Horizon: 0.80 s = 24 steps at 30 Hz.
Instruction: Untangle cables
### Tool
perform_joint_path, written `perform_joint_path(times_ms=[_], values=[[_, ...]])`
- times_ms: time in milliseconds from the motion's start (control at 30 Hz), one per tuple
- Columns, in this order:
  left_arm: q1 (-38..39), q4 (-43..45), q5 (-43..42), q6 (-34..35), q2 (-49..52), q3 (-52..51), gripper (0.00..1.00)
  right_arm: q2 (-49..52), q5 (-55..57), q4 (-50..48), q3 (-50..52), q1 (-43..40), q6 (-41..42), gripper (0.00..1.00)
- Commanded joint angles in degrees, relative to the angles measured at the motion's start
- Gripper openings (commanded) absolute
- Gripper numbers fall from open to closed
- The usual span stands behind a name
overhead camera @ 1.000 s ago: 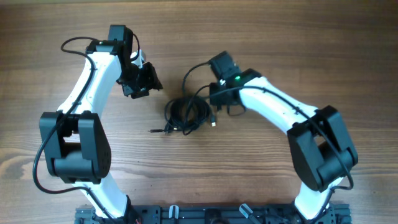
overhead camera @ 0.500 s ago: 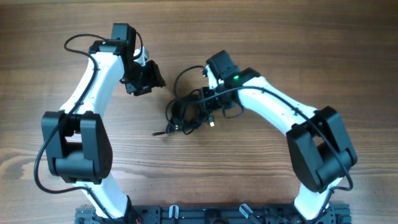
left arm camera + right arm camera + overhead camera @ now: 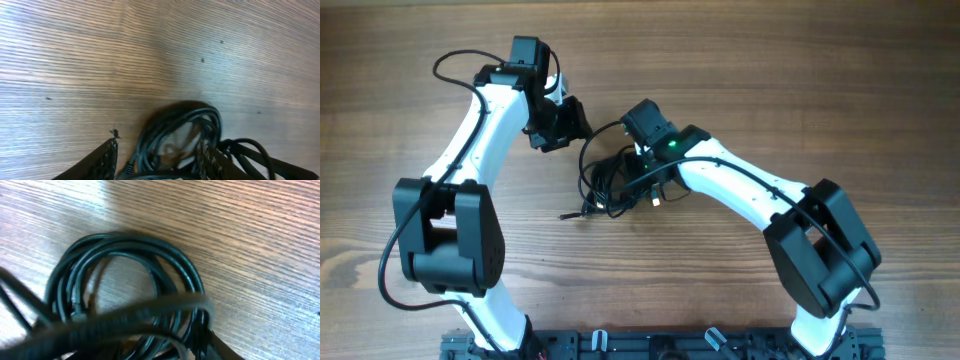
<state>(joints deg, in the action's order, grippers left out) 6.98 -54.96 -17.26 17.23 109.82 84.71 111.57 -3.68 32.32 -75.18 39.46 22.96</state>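
Close parted left fingers (image 3: 106, 160) on one outer loop of cables (image 3: 613, 185), pull slowly; cannot tell if right fingers (image 3: 216, 349) grip.

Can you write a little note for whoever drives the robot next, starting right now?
Left pincer: open and empty, just off the upper left edge of the cables.
Right pincer: low over the bundle's right side; I can't tell if it grips anything.
Cables: one coiled black bundle mid-table, with a plug end poking out lower left.
Done: nothing pulled apart yet.
To do: probably take a strand in each pincer and tease the cords apart.
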Motion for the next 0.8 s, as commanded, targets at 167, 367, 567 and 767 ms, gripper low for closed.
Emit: perform_joint_path(times_ms=[167, 367, 567, 767], values=[[0.0, 4.8, 5.8, -0.5, -0.5, -3.9, 0.54, 1.1, -0.2, 1.4, -3.3, -1.9, 1.6, 0.32], [0.0, 7.0, 5.9, -0.5, -0.5, -6.1, 0.55, 0.8, -1.2, 5.2, -7.1, -2.7, 1.6, 0.04], [0.0, 7.1, 6.0, -0.5, -0.5, -6.1, 0.55, 0.8, -2.9, 5.9, -7.0, -2.6, 2.7, 0.34], [0.0, 7.1, 6.0, -0.5, -0.5, -6.1, 0.55, 0.8, -9.1, 6.8, -6.9, -2.6, 2.7, 0.41]])
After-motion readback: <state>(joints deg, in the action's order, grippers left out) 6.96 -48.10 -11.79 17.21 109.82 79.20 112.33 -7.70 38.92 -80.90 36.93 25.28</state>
